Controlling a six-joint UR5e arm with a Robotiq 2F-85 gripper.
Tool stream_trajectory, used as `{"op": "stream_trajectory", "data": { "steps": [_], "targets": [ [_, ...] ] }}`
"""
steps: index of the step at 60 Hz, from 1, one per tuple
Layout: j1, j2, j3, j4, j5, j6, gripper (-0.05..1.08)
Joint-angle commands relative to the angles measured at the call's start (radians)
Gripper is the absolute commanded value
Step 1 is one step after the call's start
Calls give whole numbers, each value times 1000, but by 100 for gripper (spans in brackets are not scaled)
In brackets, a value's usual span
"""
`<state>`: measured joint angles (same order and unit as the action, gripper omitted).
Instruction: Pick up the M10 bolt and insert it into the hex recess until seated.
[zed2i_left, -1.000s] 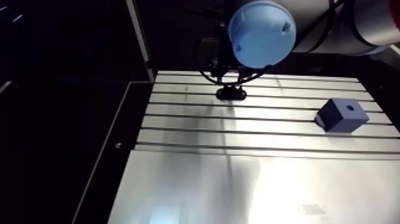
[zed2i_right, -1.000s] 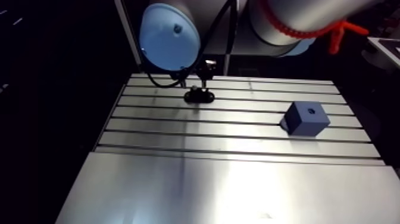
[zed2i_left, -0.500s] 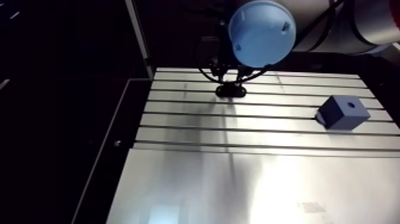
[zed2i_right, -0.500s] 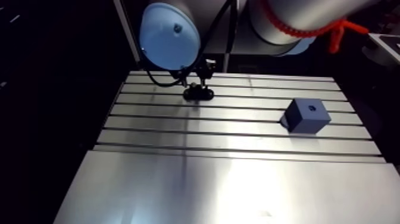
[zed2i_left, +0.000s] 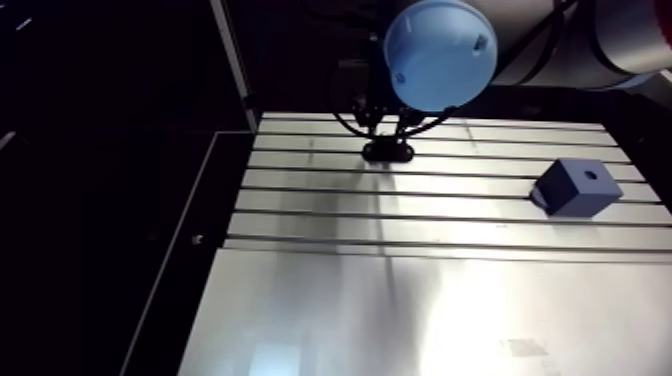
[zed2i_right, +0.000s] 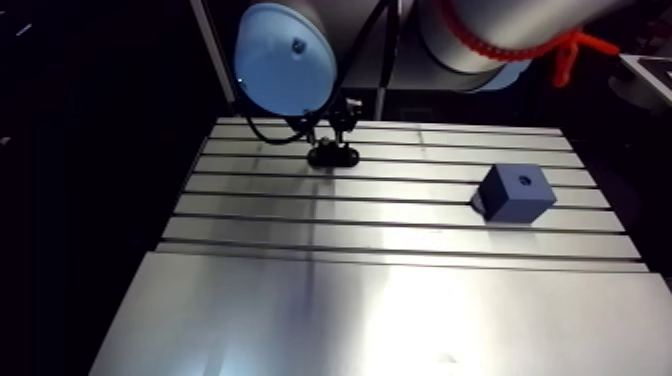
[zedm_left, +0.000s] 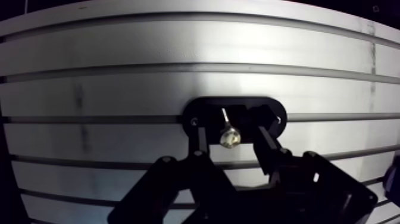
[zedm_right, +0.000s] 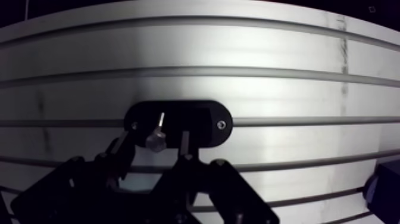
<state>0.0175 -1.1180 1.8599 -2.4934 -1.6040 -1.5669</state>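
Note:
A black oval holder (zedm_left: 235, 110) lies on the slotted aluminium table (zedm_left: 149, 53), with the silvery bolt (zedm_left: 230, 138) standing in its middle, head towards the wrist camera. My gripper (zedm_left: 228, 124) hangs right over the holder and is open: one dark finger stands on each side of the bolt, with a small gap to the head on both sides. In the arm view the holder (zed2i_left: 388, 151) sits near the table's far edge under my wrist. The blue block (zed2i_left: 580, 187) with a round hole in its top rests far off to the right.
Long slots run across the far half of the table (zed2i_right: 400, 225); its near half is a smooth plate (zed2i_right: 380, 320). A corner of the blue block (zedm_right: 384, 190) shows beside the gripper in the wrist view. The table's left edge drops into darkness.
The arm view has shifted slightly, so the camera moved. The gripper stays over the holder and the bolt; the blue block has not moved on the table.

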Motion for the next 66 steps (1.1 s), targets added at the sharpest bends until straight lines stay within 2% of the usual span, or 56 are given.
{"op": "stream_trajectory", "data": {
  "steps": [1,26,66],
  "targets": [
    [1,-2,-1,1,0,0,51],
    [4,-1,0,1,2,-2,58],
    [6,-1,2,1,0,-2,63]
  ]
}}
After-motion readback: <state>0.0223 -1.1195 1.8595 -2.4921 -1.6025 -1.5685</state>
